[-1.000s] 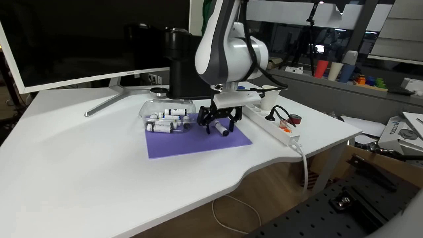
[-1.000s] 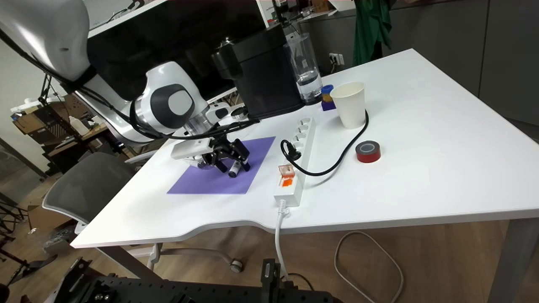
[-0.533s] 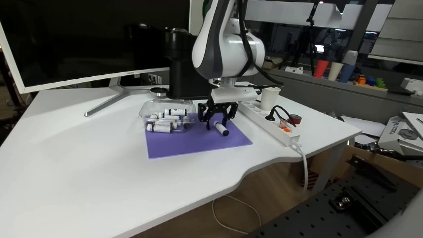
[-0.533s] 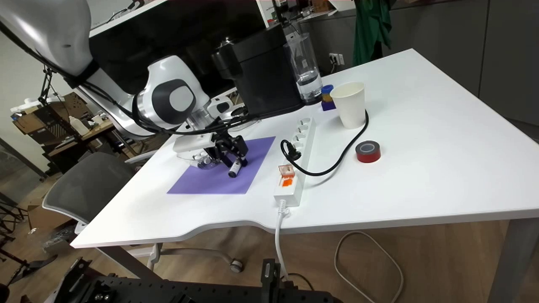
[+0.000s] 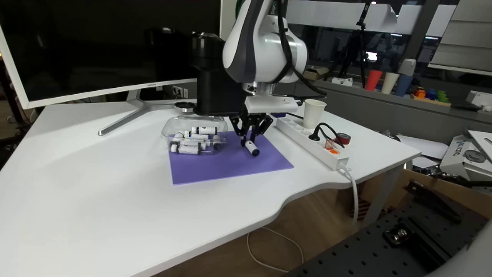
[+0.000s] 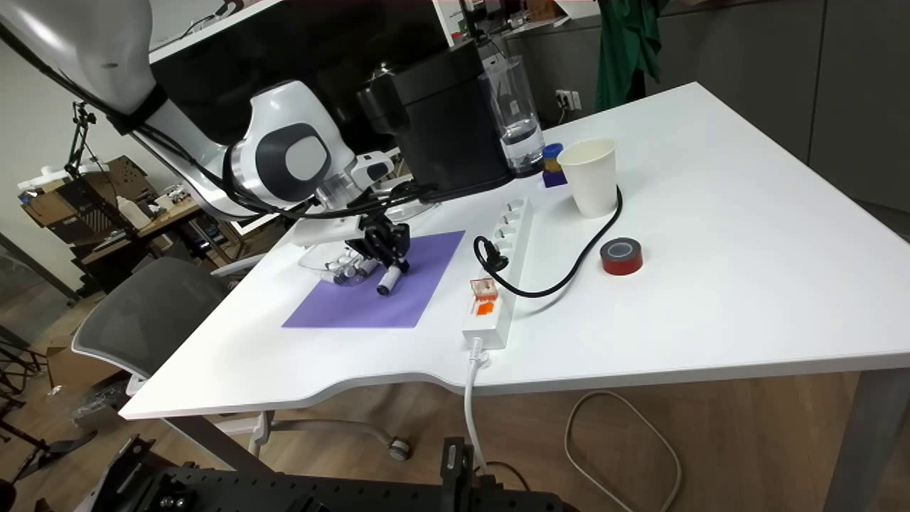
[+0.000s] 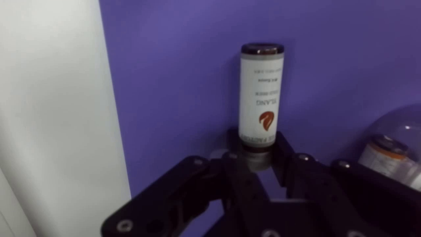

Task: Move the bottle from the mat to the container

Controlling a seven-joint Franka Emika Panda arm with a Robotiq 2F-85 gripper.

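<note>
The bottle (image 7: pixel 261 98), a white-labelled vial with a dark base, lies on the purple mat (image 7: pixel 174 82). My gripper (image 7: pixel 258 143) is shut on its cap end, one finger along each side; the dark base points away from the jaws. Both exterior views show the gripper (image 5: pixel 249 142) low over the mat (image 5: pixel 215 169), with the bottle (image 5: pixel 251 148) sticking out from the fingers. Whether the bottle is raised off the mat at all, I cannot tell. A low clear plastic container (image 5: pixel 180 124) holding several similar vials sits at the mat's far left corner, partly on it.
Behind the mat stands a tall black machine (image 5: pixel 213 77). A white power strip (image 5: pixel 303 138) with a black plug runs along the right side, a paper cup (image 5: pixel 314 113) beside it. The monitor's metal foot (image 5: pixel 123 119) reaches over the table at the left.
The jaws have gone from open to shut on the bottle's cap end. In both exterior views the bottle has shifted slightly left along with the gripper.
</note>
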